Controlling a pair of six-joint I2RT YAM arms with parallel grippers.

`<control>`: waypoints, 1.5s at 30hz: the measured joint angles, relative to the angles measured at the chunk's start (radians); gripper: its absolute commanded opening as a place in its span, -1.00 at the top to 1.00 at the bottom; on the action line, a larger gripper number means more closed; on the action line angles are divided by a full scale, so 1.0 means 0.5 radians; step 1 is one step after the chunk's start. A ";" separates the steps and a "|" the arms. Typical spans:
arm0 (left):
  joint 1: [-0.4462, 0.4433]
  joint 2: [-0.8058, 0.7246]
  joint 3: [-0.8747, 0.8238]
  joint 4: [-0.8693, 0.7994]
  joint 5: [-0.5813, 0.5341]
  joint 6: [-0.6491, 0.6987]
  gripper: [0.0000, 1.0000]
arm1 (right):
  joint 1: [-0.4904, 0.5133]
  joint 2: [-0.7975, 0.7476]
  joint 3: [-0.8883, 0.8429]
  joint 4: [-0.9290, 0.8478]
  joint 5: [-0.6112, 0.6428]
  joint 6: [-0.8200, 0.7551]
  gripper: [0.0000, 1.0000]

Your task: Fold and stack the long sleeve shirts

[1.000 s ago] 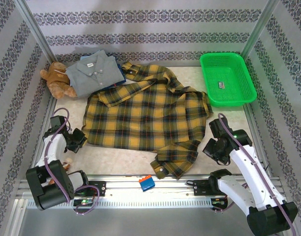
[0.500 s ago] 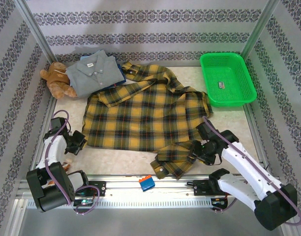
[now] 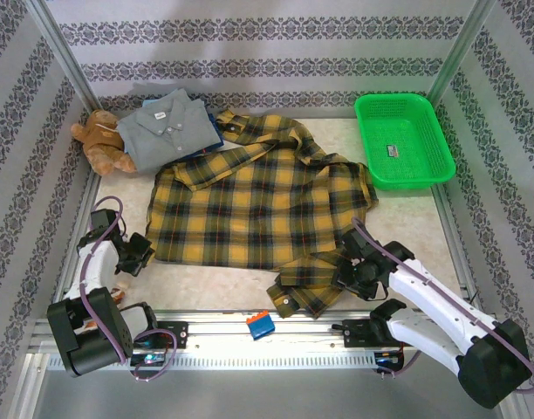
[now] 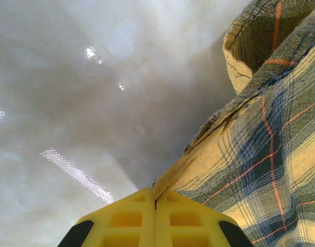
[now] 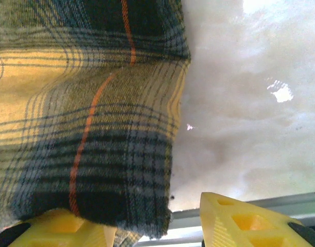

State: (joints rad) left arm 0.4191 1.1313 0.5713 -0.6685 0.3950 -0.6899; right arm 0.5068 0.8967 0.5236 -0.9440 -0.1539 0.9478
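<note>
Mustard-yellow and dark plaid flannel shirt (image 3: 258, 205) with thin red lines lies spread open in the middle of the pale desk (image 3: 215, 284). I think it is laid flat like this so it can be folded next. 1 sleeve is crossed over the top part. The other sleeve is bunched up near the front edge.

The left fingers (image 4: 155, 211) are pressed together on the near left corner of the plaid shirt, pinching its hem. That looks like a hold to lift the corner or keep it in place.

The right fingers (image 3: 339, 264) are spread apart at the bunched sleeve. In the right wrist view the cloth hangs over 1 finger and the other finger is bare, so nothing is pinched there. I think they are lining up to grab the sleeve.

A plain grey collared shirt (image 3: 167, 127) sits folded in the far left corner, touching a brown teddy bear (image 3: 99, 144). A bit of blue cloth (image 3: 215, 138) peeks out under it. This looks like the place for the stack. A green plastic basket (image 3: 405, 179) sits at the far right, right beside the plaid shirt.

The desk is smooth and shiny, with bright spots of light. Grey flower-pattern paper covers the 3 walls, with 2 silver posts at the back. A silver rail (image 3: 276, 349) runs along the front.
</note>
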 measured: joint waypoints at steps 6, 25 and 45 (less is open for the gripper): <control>0.000 0.000 0.000 0.000 -0.007 0.001 1.00 | 0.000 -0.018 -0.111 0.181 0.060 0.034 0.49; 0.000 -0.079 0.002 -0.002 0.027 -0.023 1.00 | -0.006 -0.391 0.184 -0.121 0.204 0.121 1.00; 0.000 0.074 0.212 0.021 0.127 -0.098 1.00 | -0.565 0.230 0.715 -0.051 -0.070 -0.307 1.00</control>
State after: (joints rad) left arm 0.4191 1.1683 0.6773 -0.6582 0.4583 -0.7387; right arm 0.2241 1.0119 0.8810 -0.9695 -0.1890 0.7944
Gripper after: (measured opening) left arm 0.061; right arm 0.059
